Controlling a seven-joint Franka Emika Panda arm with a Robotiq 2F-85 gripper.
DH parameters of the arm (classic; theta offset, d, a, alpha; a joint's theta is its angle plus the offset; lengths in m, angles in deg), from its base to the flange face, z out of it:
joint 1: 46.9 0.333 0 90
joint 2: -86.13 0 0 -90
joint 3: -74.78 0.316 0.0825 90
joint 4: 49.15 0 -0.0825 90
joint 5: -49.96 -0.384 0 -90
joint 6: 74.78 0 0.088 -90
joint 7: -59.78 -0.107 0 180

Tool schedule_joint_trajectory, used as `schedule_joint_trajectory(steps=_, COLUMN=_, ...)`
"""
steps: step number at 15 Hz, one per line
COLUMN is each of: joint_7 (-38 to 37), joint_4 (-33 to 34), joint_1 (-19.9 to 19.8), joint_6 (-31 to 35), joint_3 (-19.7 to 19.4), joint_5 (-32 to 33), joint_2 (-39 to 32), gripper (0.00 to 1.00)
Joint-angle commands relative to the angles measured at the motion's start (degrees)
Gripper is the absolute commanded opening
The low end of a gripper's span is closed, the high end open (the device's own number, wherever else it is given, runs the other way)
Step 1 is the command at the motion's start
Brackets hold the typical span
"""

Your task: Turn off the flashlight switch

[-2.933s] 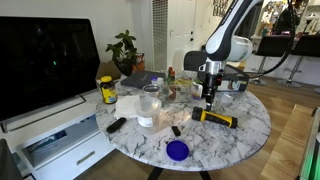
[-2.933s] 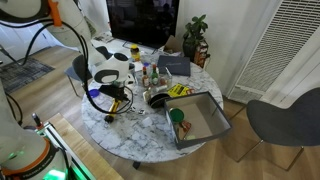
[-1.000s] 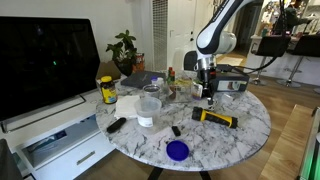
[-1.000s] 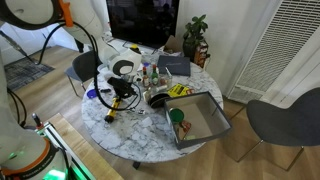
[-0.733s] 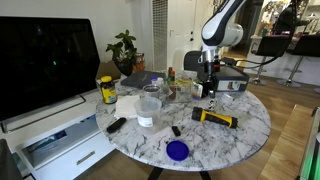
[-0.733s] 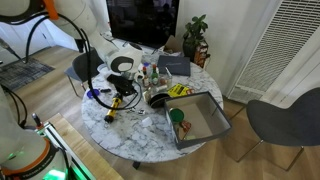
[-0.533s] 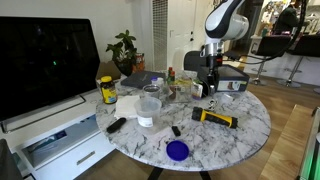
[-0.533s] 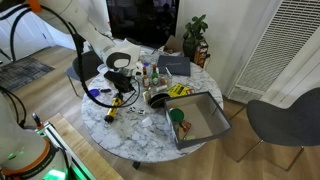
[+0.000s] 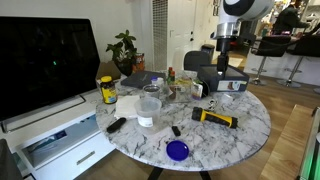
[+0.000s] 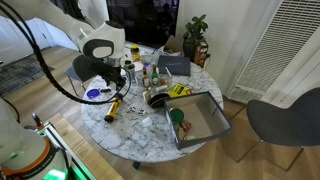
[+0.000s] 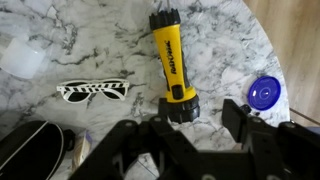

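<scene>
The flashlight (image 9: 215, 117) is a slim yellow tube with black ends. It lies flat on the round marble table (image 9: 250, 130) and also shows in an exterior view (image 10: 113, 107). My gripper (image 9: 222, 64) hangs well above it, raised clear of the table, and appears from another side in an exterior view (image 10: 113, 76). In the wrist view the flashlight (image 11: 172, 60) runs lengthwise, its wide black head nearest me. My gripper (image 11: 195, 125) is open there, with bare marble between the jaws and nothing held.
A blue lid (image 11: 265, 93) lies right of the flashlight and white sunglasses (image 11: 92, 90) lie left. A yellow-lidded jar (image 9: 107, 90), a clear cup (image 9: 150, 105) and a black remote (image 9: 116, 125) crowd the table. A grey tray (image 10: 212, 128) overhangs its edge.
My gripper has lifted straight up from just above the flashlight to well over the table. Its jaws went from shut to open. The flashlight has not moved.
</scene>
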Motion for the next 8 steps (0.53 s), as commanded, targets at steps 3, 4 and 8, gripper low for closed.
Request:
schedule_joint_trajectory(steps=3, joint_7=3.7, joint_4=-4.6, joint_1=4.8, joint_6=-11.2, joint_3=-4.9, joint_5=0.2, joint_2=11.4, gripper=1.00)
schedule_joint_trajectory(steps=4, joint_7=0.6, joint_4=-2.6, joint_1=4.7, joint_6=-7.2, joint_3=-4.6, joint_5=0.8, joint_2=7.4, gripper=1.00)
schedule_joint_trajectory(steps=8, joint_7=0.8, joint_4=-2.4, joint_1=5.4, joint_6=-8.0, joint_3=-5.4, joint_5=0.7, joint_2=8.0, gripper=1.00)
